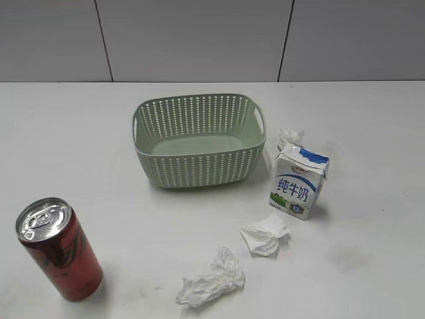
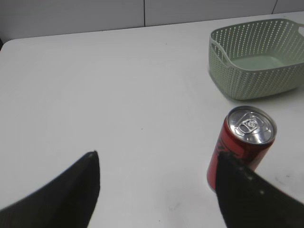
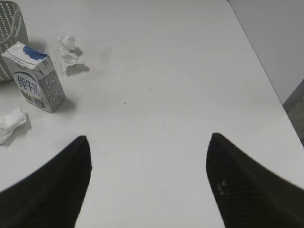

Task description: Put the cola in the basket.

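cola (image 2: 247,142) upright, beside open L pincer (image 2: 159,164)

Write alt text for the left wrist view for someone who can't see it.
A red cola stands upright on a white table, just beyond the right finger of the open left gripper, whose dark fingertips frame the bottom of the picture. An empty pale green basket sits farther back at the upper right.
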Motion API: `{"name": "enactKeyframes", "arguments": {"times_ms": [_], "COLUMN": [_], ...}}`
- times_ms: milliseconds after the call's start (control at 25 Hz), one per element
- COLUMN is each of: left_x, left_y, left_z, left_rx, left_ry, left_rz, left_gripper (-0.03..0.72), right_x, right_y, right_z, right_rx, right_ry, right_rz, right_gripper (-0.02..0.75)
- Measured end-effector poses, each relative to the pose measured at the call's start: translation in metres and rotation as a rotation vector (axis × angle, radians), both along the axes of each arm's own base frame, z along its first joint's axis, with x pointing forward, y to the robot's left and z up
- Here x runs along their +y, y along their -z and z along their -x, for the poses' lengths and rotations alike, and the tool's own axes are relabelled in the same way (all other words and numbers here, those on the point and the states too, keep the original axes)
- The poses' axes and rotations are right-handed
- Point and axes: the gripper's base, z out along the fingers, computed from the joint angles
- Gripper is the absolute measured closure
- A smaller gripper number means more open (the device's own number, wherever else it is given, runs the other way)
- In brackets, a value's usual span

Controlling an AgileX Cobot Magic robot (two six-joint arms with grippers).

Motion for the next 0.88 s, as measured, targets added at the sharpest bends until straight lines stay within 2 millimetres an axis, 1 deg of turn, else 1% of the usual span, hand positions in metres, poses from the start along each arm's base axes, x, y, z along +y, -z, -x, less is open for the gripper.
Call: {"name": "enactKeyframes", "arguments": {"times_ms": [640,800,880], "left_x": [0.0000,-0.0002,-0.0006], "left_y": [0.0003,0.0002,-0.0007], "left_z": [-0.0001,-0.0001,-0.0007], "left_rx": [0.001,0.001,0.001], "left_ry": [0.000,0.001,0.003], "left_rz": [0.000,0.001,0.006], "left_gripper": [0.125,0.123,0.109], "right_x": [0.0000,0.0000,0.0000], "right_y": [0.0000,0.0000,0.0000], "right_z": [0.0000,0.0000,0.0000], "right_rx": [0.000,0.000,0.000], "right_ry": [0.000,0.000,0.000], "right_rz": [0.000,0.000,0.000], "right_gripper": [0.167,0.167,0.167]}}
